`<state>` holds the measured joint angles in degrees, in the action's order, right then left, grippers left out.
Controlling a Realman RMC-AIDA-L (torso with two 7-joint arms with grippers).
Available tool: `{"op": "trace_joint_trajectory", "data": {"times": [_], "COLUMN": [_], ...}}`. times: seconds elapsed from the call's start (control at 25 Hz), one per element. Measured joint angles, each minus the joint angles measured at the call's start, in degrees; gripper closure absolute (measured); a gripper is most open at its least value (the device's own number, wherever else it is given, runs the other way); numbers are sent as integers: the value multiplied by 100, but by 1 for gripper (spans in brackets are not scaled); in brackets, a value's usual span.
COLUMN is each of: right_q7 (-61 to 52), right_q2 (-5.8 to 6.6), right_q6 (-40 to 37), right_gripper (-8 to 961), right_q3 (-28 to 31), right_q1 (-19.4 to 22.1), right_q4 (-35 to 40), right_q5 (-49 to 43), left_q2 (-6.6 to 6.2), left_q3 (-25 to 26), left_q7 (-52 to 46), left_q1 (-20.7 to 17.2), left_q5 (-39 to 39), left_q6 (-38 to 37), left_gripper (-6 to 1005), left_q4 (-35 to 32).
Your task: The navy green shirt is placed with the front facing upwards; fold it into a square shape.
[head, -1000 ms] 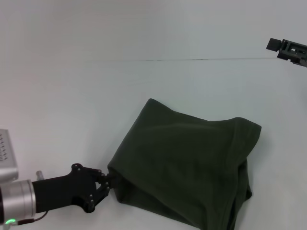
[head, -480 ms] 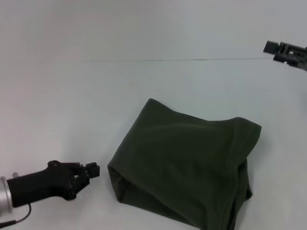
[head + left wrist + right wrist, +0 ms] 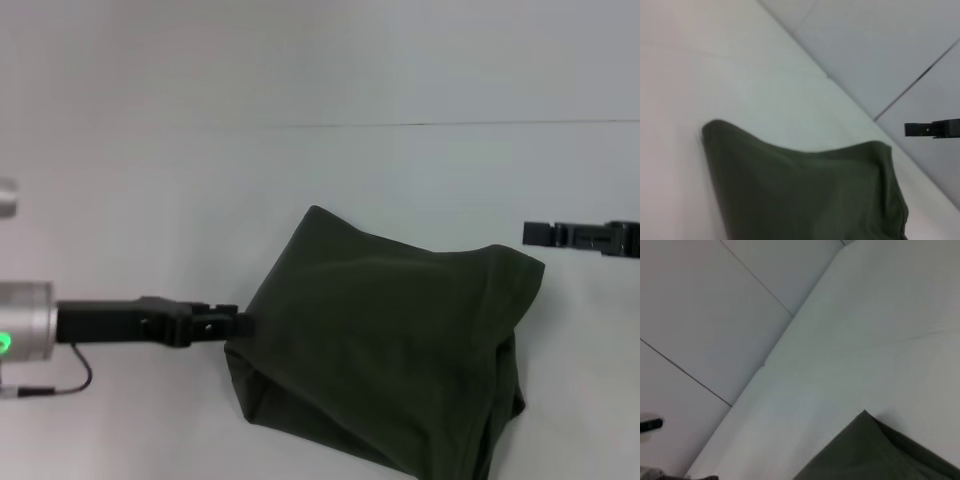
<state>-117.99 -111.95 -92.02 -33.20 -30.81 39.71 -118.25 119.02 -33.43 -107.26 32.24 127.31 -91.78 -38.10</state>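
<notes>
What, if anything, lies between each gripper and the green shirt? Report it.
Nothing visible does. The left gripper is already at the left edge of the folded navy green shirt. The right gripper hangs just off the shirt's far right corner, with only bare white table around it.

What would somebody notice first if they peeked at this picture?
First, the big navy green shirt, folded into a chunky bundle with its plain side up, lying on the white table toward the near right. Next, the left end effector, a black arm reaching in level from the left, its tip right at the bundle's left edge. The right end effector pokes in from the right, by the bundle's far right corner.
</notes>
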Motion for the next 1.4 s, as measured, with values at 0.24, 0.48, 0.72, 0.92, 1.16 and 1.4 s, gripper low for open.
{"op": "trace_joint_trajectory", "data": {"times": [0.24, 0.48, 0.72, 0.92, 1.16, 1.4], "right_q7": [115, 217, 228, 220, 195, 184], "right_q2": [-8, -3, 16, 27, 43, 50], "right_q6": [-71, -114, -115, -121, -102, -96], "right_gripper": [145, 145, 144, 144, 144, 144], "right_q3": [44, 46, 44, 42, 42, 42], "right_q1": [240, 333, 309, 276, 243, 213], "right_q4": [-68, -103, -106, -106, -104, -104], "right_q5": [28, 24, 5, -1, 9, 17], "left_q2": [-151, -169, -110, -102, -132, -129], "left_q3": [-542, -779, -1127, -1153, -1157, -1157], "left_q7": [-1564, -1983, -2206, -2233, -2279, -2335], "left_q1": [621, 756, 837, 878, 1025, 1119], "left_q5": [643, 791, 1001, 1020, 1098, 1219], "left_q6": [486, 842, 1096, 1123, 1101, 1127], "left_gripper": [619, 388, 314, 260, 201, 200], "left_q4": [17, 21, 47, 57, 254, 396]}}
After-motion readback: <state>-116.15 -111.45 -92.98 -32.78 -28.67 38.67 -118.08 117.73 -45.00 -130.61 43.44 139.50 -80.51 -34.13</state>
